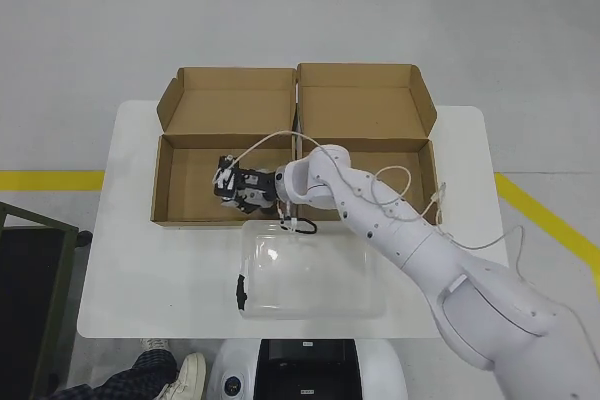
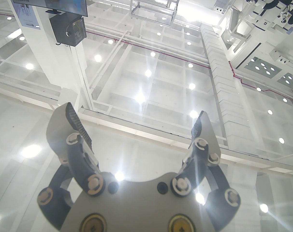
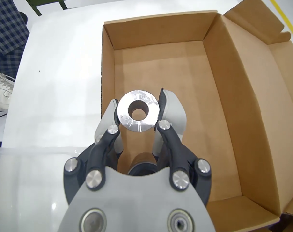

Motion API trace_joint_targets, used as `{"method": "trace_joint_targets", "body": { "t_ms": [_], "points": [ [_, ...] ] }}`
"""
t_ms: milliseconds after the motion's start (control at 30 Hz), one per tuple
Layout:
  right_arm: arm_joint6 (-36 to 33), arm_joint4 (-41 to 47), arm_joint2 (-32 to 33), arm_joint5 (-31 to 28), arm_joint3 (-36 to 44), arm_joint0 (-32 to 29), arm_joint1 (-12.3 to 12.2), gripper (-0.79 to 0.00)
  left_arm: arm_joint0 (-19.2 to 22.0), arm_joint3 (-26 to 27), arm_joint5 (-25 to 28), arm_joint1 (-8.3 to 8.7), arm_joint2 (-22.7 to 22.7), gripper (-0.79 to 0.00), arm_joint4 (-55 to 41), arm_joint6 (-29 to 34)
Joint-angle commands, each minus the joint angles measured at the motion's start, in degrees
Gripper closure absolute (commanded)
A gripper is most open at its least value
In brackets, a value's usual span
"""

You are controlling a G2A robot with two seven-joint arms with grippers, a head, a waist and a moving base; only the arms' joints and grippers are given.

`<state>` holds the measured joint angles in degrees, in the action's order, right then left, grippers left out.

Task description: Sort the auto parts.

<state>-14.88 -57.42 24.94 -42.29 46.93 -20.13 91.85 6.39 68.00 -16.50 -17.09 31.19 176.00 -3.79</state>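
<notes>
My right gripper point(image 3: 138, 112) is shut on a silver metal ring point(image 3: 138, 114) with a round hole through its middle. It holds the ring well above the floor of the left cardboard box point(image 3: 180, 78), near the box's front wall. From above, the right gripper point(image 1: 232, 186) is over the left cardboard box point(image 1: 185, 180), with the white arm stretched across from the right. My left gripper point(image 2: 136, 126) is open with nothing between its fingers and points up at the ceiling.
A second open cardboard box point(image 1: 365, 125) stands right beside the first. A clear plastic bin point(image 1: 310, 270) lies on the white table point(image 1: 150, 280) in front of both boxes. A person's legs and white shoe point(image 1: 185, 378) are at the table's front left.
</notes>
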Motion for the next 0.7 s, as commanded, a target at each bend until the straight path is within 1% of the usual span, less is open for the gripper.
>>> {"method": "trace_joint_targets", "body": {
  "t_ms": [0,400,433,500,567,667],
  "points": [
    [-0.62,-0.11,-0.45,0.01,-1.48,0.48,0.79,0.0,0.0,0.0,0.0,0.0,0.0,-0.785,0.0,0.0],
    [-2.63,-2.24,-2.47,0.23,-7.45,2.48,4.94,0.0,0.0,0.0,0.0,0.0,0.0,-0.785,0.0,0.0],
    [-2.69,-2.43,-2.55,0.22,-7.9,2.59,5.2,-0.028,0.0,0.0,0.0,0.0,0.0,-0.785,0.0,0.0],
    [-2.69,-2.62,-2.61,0.11,-8.71,2.77,5.71,-0.111,0.0,0.0,0.0,0.0,0.0,-0.785,0.0,0.0],
    [-2.68,-2.96,-2.67,0.07,-9.39,2.98,6.16,-0.132,0.0,0.0,0.0,0.0,0.0,-0.785,0.0,0.0],
    [-2.59,-3.4,-2.65,-0.12,-10.42,3.25,6.75,-0.185,0.0,0.0,0.0,0.0,0.0,-0.785,0.0,0.0]
  ]
}}
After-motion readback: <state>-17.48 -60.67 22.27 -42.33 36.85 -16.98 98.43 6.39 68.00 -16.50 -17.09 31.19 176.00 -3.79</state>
